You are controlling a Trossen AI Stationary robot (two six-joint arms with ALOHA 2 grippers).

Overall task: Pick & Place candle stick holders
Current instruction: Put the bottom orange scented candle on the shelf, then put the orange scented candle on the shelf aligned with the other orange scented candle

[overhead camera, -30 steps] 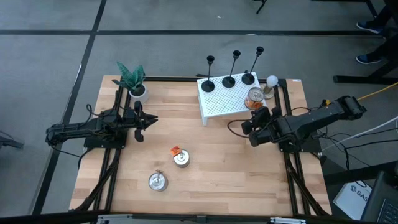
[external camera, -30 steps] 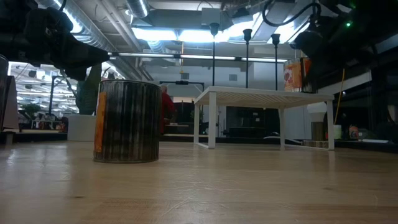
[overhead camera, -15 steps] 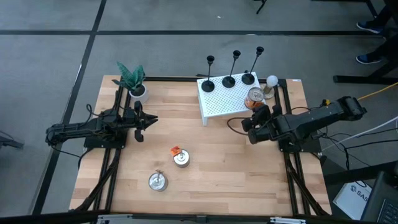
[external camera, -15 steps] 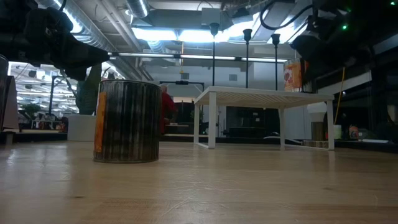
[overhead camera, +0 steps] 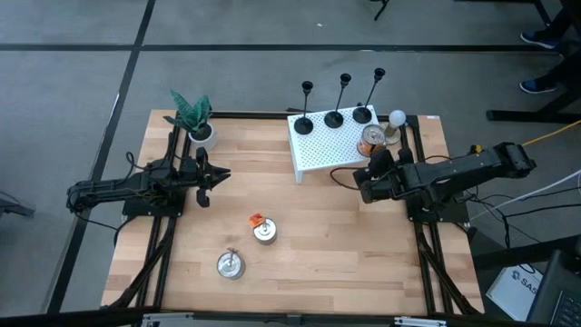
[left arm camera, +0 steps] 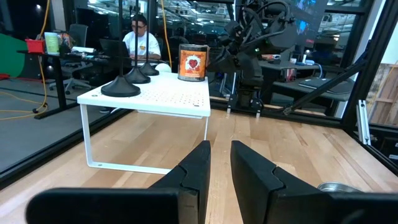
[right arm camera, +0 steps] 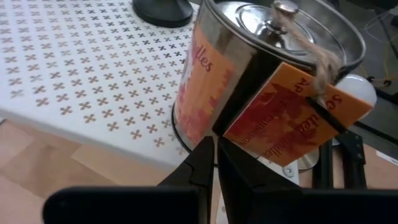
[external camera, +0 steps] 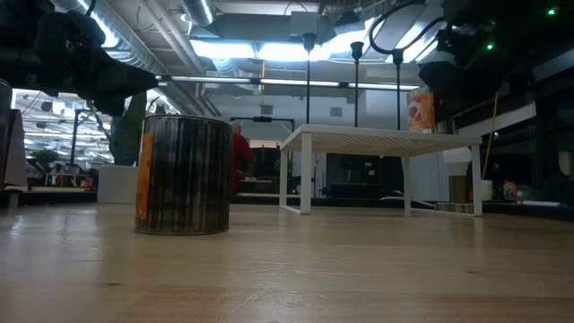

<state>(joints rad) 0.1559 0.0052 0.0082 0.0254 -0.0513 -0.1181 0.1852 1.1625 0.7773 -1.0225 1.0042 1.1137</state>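
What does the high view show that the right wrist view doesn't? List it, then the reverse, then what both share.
Only the high view: the left gripper shut and waiting at the table's left side, a potted plant, two tins on the wood, three candle holders in full. Only the right wrist view: the orange tag tied to the tin's lid. Both: the white rack, the tin on it, the shut right gripper.
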